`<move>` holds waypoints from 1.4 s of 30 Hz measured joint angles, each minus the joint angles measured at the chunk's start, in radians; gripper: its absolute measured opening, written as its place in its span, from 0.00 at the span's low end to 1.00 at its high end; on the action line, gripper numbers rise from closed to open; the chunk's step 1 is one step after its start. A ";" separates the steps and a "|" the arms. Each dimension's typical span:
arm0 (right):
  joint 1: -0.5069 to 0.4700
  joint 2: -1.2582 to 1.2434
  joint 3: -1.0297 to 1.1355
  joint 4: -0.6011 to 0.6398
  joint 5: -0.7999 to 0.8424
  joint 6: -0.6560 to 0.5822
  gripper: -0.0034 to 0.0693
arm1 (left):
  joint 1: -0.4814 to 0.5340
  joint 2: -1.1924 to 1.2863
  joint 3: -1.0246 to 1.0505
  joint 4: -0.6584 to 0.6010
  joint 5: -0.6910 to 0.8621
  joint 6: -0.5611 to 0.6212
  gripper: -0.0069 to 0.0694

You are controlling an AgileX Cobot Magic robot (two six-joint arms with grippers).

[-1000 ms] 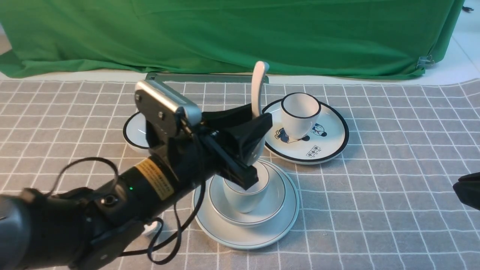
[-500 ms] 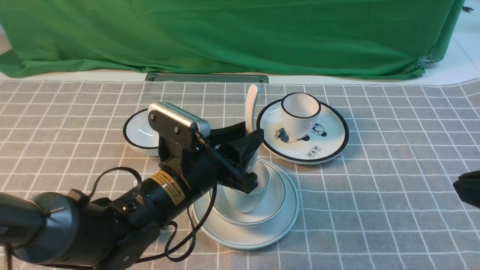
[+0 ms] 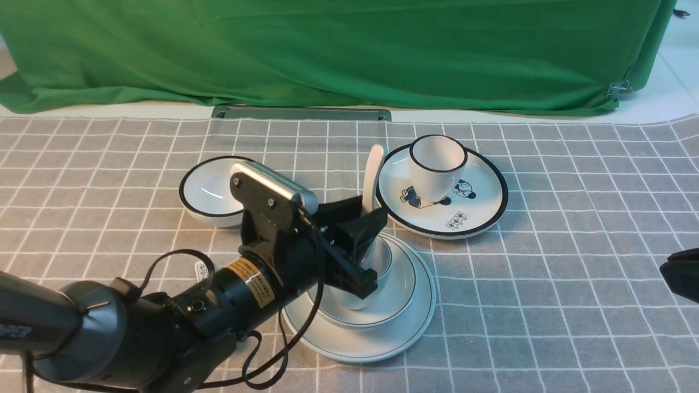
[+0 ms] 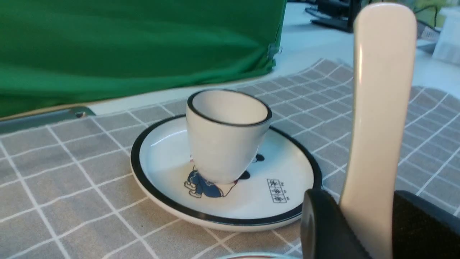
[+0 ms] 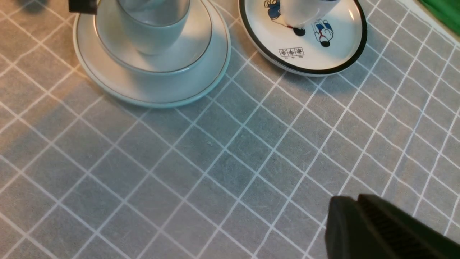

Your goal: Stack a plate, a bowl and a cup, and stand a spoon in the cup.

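left hand (image 3: 369,252) clamped on the spoon (image 3: 373,173) low on its handle, jaws on either side of it, clear in the left wrist view; handle stands near upright, tip leaning a little away from the robot; spoon's scoop end is down at the cup (image 5: 152,30) mouth, hidden by the hand, so cannot tell if it sits on the cup's bottom; right hand (image 5: 354,201) parked well apart at the right edge of the worktop (image 3: 573,305), jaws look together, nothing in it

progress: stack looks done; plate (image 3: 421,323) on the grid cloth, bowl (image 3: 401,295) seated in it, cup upright in the bowl, all roughly centred; judged left to do: let go of the spoon so it leans on the cup rim, then pull the hand clear without nudging the cup

around: cartoon plate (image 3: 480,207) with thick black rim just beside the stack on its far right side, black-rimmed cup (image 3: 437,164) standing on it; black-rimmed bowl (image 3: 210,191) far left of the stack, partly behind the left arm; green backdrop (image 3: 349,49) behind; cartoon plate's rim is near the spoon handle, so room on that side is tight
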 joint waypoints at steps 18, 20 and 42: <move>0.000 0.000 0.000 -0.001 -0.001 -0.011 0.14 | 0.000 -0.034 0.004 0.003 0.002 0.009 0.52; 0.000 0.000 0.000 -0.003 -0.001 -0.011 0.14 | 0.000 -0.068 0.010 0.004 0.030 -0.005 0.51; 0.000 -0.080 0.015 -0.006 0.059 0.134 0.07 | 0.000 -1.355 0.238 0.013 1.056 -0.053 0.10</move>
